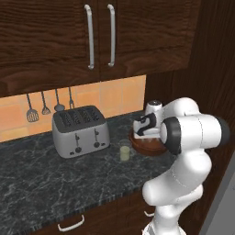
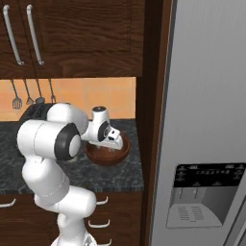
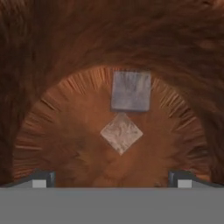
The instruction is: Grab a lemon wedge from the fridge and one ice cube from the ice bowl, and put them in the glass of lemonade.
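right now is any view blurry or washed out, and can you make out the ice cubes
Hand view: soft and smeared on the ice bowl wood grain, yet two ice cubes read clearly as pale squares. Left base view: evenly lit, the glass of lemonade small but sharp. Right base view: the fridge is flat grey, no glare.

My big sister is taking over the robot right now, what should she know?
Gripper: open, empty, hanging inside the round reddish-brown wooden ice bowl, two grey ice cubes right under it.
Small clear glass of pale yellow-green lemonade: on the dark marble counter, between the bowl and the silver four-slot toaster.
Tall silver-grey fridge: doors closed.
Done: nothing put in the glass yet.
Left: grab one cube, drop it in the glass, then fetch the lemon wedge.
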Robot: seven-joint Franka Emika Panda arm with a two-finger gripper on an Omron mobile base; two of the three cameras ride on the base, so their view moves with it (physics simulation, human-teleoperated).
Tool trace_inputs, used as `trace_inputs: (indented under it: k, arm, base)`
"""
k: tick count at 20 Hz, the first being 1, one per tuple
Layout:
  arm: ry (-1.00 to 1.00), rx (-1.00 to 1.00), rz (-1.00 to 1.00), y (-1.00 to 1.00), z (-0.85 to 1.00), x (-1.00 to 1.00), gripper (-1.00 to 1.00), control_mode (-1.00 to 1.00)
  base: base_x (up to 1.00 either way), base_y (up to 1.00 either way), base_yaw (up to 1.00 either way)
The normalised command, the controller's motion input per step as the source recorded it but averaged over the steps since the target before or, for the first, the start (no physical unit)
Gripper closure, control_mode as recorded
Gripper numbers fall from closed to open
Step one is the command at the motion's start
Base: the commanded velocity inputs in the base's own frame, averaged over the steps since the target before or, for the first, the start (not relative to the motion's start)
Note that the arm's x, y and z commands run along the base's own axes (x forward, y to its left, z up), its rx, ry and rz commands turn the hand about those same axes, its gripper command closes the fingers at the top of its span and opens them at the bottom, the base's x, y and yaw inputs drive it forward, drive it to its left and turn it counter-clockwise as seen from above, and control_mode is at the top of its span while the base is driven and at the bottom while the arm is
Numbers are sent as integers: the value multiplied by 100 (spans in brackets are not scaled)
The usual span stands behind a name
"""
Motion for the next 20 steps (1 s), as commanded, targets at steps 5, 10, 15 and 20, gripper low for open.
trace_inputs:
  k: [5,10,15,20]
  arm:
    - [0,0,0,0,-34,48,-100,-100]
    - [0,0,0,0,-34,40,100,-100]
    - [2,0,-1,0,-17,-8,100,-100]
    - [0,0,-8,0,-1,-33,100,-100]
  base:
    - [0,0,0]
    - [0,0,0]
    - [0,0,0]
    - [0,0,0]
